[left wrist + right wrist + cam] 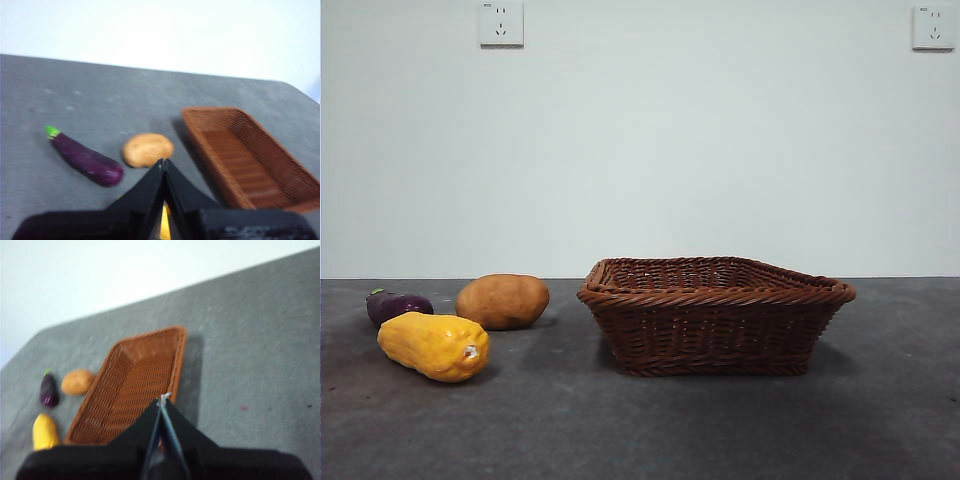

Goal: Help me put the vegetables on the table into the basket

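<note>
All three vegetables are lying on the counter (720, 430) to the left of the basket (715, 312), none inside it yet, so the task is just beginning. The potato (503, 300) is sitting nearest to the basket w/ a small gap between them; the eggplant (398, 304) is resting further left, and the yellow vegetable (434, 346) is lying nearer to the front camera, just beside those two. The basket is standing empty, approx. in the middle of the counter. Both arms are hanging above and no arm is showing in the front view. The left gripper (163, 162) is hovering over the vegetables w/ its jaws pressed together, a strip of yellow showing under them; the right gripper (164, 400) is hovering over the basket's near edge, jaws also pressed together and holding nothing. Judging how the things will handle: the potato is looking hard and rounded, prob. the heaviest, so it is better to take it across the short middle. The eggplant has glossy skin, so it may be slipping; taking it across the thick body, not the green stem, is seeming safer. The yellow vegetable is bumpy, which is giving more friction, and its middle is the good place. The left gripper is the closer one for the first pick, and it must be opening before going down.
</note>
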You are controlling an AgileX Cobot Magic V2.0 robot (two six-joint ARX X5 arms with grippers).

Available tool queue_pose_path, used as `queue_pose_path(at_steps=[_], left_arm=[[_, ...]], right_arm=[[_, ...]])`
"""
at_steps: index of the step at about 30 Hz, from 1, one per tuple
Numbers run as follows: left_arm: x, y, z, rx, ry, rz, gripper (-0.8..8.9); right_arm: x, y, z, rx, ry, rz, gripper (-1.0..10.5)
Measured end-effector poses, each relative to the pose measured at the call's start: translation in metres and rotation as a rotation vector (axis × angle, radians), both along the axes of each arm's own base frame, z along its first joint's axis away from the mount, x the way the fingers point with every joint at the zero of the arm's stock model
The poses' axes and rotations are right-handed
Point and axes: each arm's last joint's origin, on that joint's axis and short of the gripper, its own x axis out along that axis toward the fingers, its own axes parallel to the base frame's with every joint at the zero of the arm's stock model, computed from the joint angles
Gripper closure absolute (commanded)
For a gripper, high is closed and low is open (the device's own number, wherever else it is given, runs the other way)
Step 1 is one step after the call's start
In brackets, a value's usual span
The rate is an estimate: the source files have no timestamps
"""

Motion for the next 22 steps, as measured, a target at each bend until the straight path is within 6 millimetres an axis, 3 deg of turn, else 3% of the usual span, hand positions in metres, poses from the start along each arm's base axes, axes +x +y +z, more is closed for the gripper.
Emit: queue_pose_path(at_steps=[12,21,22], left_arm=[[0.01,-0.005,0.058,0.078,0.168,-0.182,8.19],[0.013,-0.005,0.063,0.122,0.231,-0.205,8.1],[0.013,-0.005,0.063,0.122,0.23,-0.206,7.74]], right_arm=[[0.011,0.0,0.066,-0.213,0.201,0.158,9.6],[0.022,0.001,0.07,-0.227,0.252,0.225,9.4],[0.022,0.001,0.07,-0.223,0.251,0.231,9.3]])
